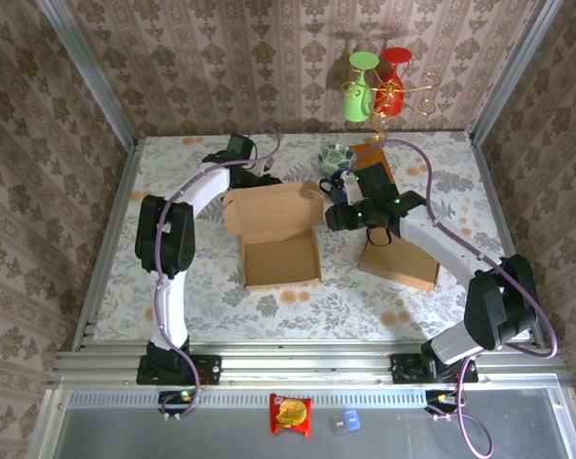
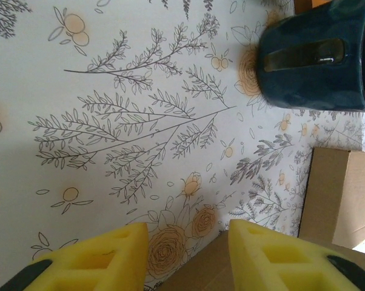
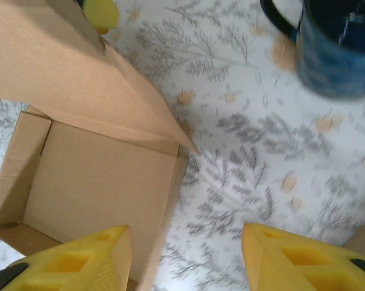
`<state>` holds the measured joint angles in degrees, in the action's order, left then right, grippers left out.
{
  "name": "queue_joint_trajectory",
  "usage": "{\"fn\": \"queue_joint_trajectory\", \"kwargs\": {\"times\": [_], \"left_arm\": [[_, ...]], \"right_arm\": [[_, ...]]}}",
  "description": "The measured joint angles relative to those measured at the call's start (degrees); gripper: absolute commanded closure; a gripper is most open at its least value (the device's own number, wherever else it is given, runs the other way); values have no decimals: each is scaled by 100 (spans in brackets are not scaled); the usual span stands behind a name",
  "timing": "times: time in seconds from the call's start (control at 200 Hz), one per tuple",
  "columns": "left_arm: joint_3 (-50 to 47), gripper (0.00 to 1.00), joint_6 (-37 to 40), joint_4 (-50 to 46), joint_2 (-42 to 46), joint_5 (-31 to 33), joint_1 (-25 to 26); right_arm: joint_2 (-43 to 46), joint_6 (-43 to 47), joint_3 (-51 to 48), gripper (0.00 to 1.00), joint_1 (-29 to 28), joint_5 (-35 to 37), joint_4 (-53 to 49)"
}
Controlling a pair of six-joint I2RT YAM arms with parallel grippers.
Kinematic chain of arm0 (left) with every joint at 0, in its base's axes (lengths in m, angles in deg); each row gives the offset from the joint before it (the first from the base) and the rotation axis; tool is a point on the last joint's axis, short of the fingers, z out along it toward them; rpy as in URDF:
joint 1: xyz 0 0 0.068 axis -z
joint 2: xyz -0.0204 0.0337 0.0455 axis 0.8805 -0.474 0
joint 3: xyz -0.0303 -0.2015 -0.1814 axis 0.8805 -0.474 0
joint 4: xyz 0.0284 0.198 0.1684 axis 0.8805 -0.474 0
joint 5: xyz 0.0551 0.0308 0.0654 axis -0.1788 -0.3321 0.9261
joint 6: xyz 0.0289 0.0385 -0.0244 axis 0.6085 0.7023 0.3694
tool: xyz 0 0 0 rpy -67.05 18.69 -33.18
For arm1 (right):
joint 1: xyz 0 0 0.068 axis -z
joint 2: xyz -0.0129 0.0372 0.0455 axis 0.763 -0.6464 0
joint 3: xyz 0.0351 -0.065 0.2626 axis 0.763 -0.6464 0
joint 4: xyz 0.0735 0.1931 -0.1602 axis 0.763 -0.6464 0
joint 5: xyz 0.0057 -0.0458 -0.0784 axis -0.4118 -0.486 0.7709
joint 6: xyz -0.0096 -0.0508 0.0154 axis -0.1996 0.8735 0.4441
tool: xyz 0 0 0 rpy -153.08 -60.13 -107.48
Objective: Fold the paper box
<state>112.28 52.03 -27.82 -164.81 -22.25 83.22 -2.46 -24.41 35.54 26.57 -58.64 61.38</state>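
Two white arms [image 1: 204, 188] with black joints [image 1: 166, 239], lavender cables [image 1: 546, 316], yellow wedge-shaped foam jaws

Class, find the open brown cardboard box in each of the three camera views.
Top external: the open brown cardboard box sits at picture centre.
Left wrist: its cardboard is at the lower right.
Right wrist: it fills the left half, base at lower left.
Shared landmark: the dark blue mug beside it.
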Motion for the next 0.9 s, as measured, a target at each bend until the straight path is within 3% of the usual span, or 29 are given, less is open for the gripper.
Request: {"fn": "queue_joint_trajectory", "kwargs": {"times": [0.225, 0.49, 0.9], "left_arm": [[0, 59, 39, -52, -74, 2, 20], [37, 59, 50, -61, -81, 4, 20], [157, 60, 138, -122, -92, 4, 15]], "right_arm": [[-555, 1742, 380, 46, 435, -1012, 286], [-1725, 2347, 1631, 51, 321, -1574, 39], [-1792, 2420, 1631, 85, 144, -1377, -105]]}}
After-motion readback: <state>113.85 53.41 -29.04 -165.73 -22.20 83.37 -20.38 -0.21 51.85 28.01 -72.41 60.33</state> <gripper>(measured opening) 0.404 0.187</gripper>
